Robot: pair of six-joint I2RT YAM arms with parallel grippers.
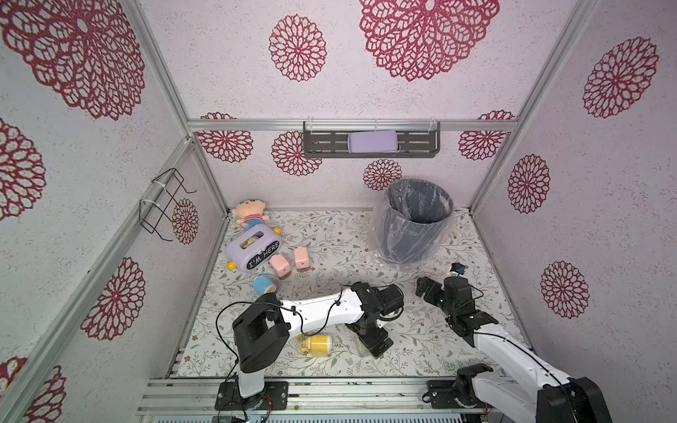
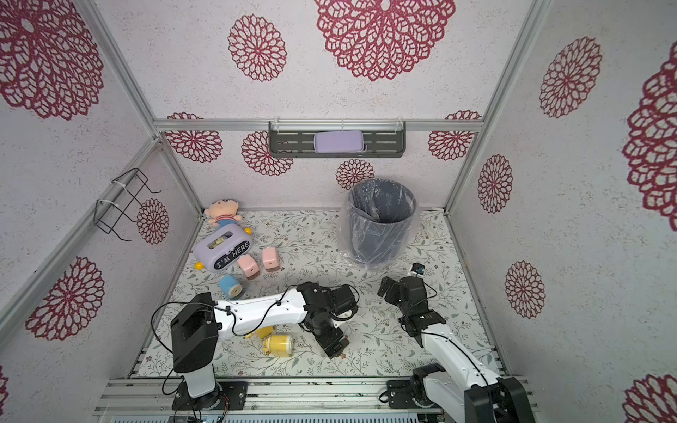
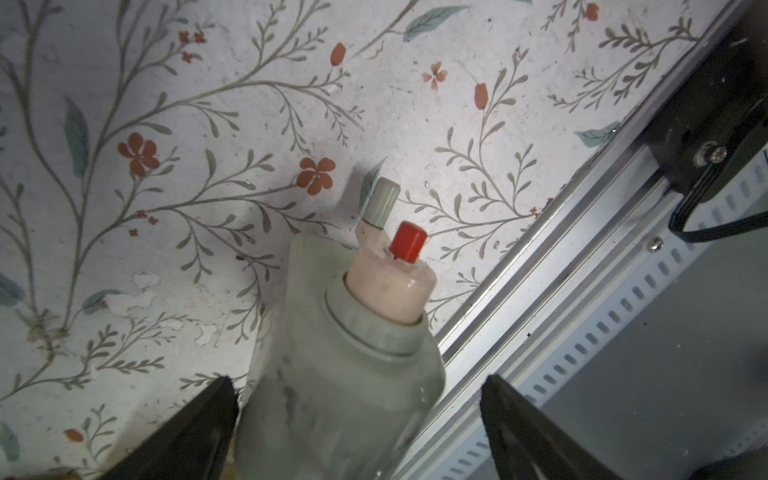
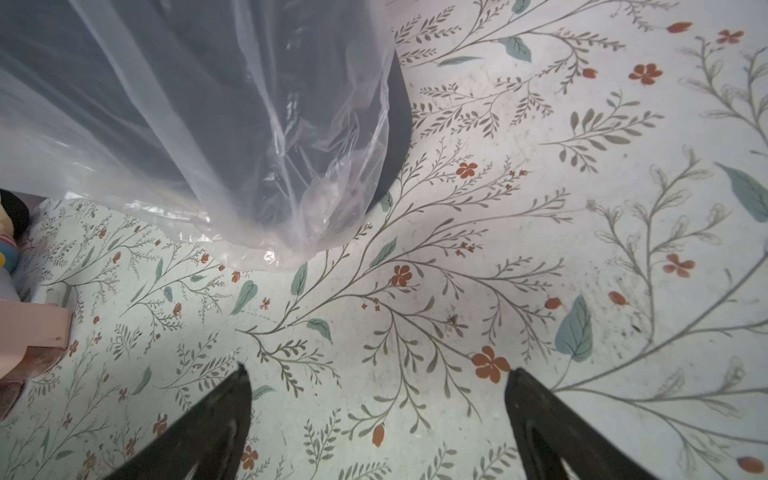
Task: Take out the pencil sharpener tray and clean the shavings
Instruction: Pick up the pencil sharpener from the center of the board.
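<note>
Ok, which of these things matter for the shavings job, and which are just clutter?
Job: green sharpener, bin.
Clutter: yellow sharpener, pink sharpeners, blue sharpener, doll, purple box.

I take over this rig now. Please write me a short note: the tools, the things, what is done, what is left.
Left tool: open, jaws on both sides of the pale green sharpener, not clamped.
Right tool: open, empty, above the table beside the bin.
Done: no tray seen out yet.
Left: grip the sharpener, pull its tray, tip shavings into the bin.
</note>
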